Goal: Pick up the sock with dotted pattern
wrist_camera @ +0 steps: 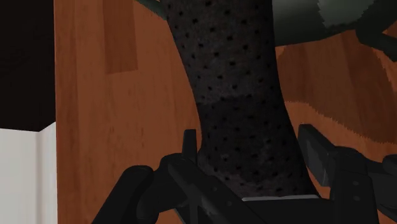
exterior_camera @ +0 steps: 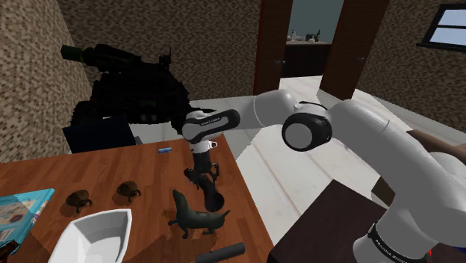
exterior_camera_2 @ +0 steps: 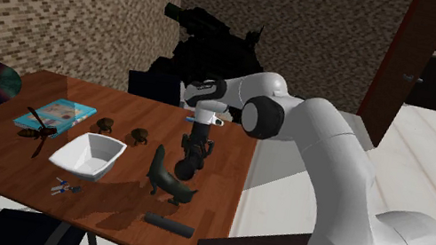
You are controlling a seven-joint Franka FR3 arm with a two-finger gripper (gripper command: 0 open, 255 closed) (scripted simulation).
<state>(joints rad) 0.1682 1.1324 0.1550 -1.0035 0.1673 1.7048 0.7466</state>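
the all-black two-finger gripper (wrist_camera: 250,139) is clamping its jaws on the dark, dotted fabric sock (wrist_camera: 235,89) over the brown wooden table (exterior_camera: 45,175), near a dark dog-shaped figurine (exterior_camera: 196,217).

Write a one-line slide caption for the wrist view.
Black gripper clasping the dark dotted sock between its fingers, over the wooden table.

On the wooden table (exterior_camera: 45,175) sits a white bowl (exterior_camera: 97,233), with 2 small brown animal figurines just beyond it. A dark animal figurine (exterior_camera: 196,217) stands near a black cylinder (exterior_camera: 222,252). A blue book (exterior_camera: 19,213) lies at the shoulder view's left edge.
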